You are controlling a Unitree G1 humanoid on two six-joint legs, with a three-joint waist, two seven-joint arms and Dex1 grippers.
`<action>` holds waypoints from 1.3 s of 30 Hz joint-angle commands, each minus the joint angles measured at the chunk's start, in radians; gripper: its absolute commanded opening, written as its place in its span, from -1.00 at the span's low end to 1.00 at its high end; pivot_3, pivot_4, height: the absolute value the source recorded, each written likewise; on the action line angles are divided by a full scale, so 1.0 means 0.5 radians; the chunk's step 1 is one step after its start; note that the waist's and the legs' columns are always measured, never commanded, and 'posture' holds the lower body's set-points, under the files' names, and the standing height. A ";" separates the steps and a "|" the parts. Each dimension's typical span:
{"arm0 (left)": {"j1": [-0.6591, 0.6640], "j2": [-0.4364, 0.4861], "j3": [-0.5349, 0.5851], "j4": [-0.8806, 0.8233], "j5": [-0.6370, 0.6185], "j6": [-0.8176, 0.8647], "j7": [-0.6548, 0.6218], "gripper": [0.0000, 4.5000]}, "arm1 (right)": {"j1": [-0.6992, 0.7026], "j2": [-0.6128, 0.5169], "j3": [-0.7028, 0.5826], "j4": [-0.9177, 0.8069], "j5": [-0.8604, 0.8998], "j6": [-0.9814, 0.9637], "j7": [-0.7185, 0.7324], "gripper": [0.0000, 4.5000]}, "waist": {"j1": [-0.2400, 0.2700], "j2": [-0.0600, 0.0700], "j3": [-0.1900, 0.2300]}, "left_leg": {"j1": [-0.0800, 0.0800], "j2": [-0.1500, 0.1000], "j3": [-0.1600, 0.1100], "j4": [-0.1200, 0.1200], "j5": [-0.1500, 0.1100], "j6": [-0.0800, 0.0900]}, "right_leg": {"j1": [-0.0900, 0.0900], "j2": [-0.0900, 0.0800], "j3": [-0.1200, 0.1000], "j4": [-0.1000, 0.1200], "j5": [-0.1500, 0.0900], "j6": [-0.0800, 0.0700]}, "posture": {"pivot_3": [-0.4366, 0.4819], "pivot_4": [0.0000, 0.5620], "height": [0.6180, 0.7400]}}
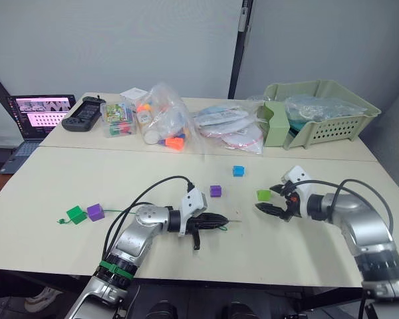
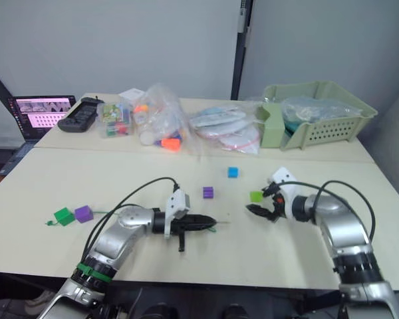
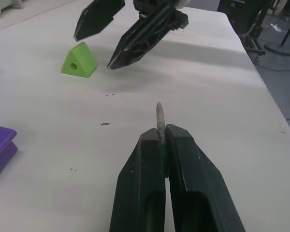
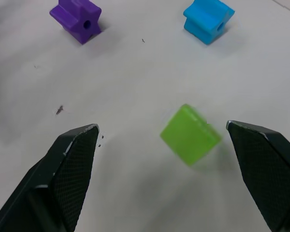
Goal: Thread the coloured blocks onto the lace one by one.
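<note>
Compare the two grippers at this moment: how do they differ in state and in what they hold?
The left gripper is shut on the lace, its grey tip poking out ahead; the right gripper is open and holds nothing. The right one stands around the lime green block without touching it; the left has no block in its jaws. Both hang low over the table.

Pale table (image 1: 66, 179), seam across the far part. Lime block (image 1: 263, 195) between the wide-apart right jaws, on the surface. Blue block (image 1: 238, 171) and purple block (image 1: 215, 191) beyond those jaws. Lace (image 1: 120, 213) trailing behind the left jaws to a dark green block (image 1: 75, 214) touching a second purple block (image 1: 96, 212). Beyond the seam: basket (image 1: 332, 126), bags (image 1: 226, 126), laptop (image 1: 36, 116), controller (image 1: 84, 113).
</note>
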 commanded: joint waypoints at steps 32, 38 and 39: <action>-0.126 -0.104 -0.086 0.050 -0.013 -0.051 -0.072 -1.00 | 0.514 0.915 -0.256 -0.526 0.027 -0.104 -1.301 -0.47 | -0.026 0.001 -0.001 | 0.000 0.000 -0.002 -0.003 0.000 -0.001 | 0.000 0.001 0.000 0.000 0.000 0.000 | -0.05 -0.47 0.88; -0.191 -0.195 -0.104 0.172 0.002 -0.108 -0.068 -1.00 | 0.966 0.995 -0.192 -1.025 0.076 0.098 -1.377 -0.47 | -0.035 0.002 -0.001 | -0.001 0.001 -0.003 -0.003 0.000 -0.001 | 0.001 0.002 0.000 -0.005 -0.001 0.001 | -0.05 -0.47 0.88; -0.220 -0.212 -0.110 0.209 0.008 -0.115 -0.076 -1.00 | 1.039 1.013 -0.158 -1.080 0.065 0.106 -1.394 -0.47 | -0.032 0.002 -0.001 | 0.000 0.001 -0.002 -0.003 0.000 -0.001 | 0.001 0.002 0.001 -0.005 -0.001 0.001 | -0.05 -0.47 0.88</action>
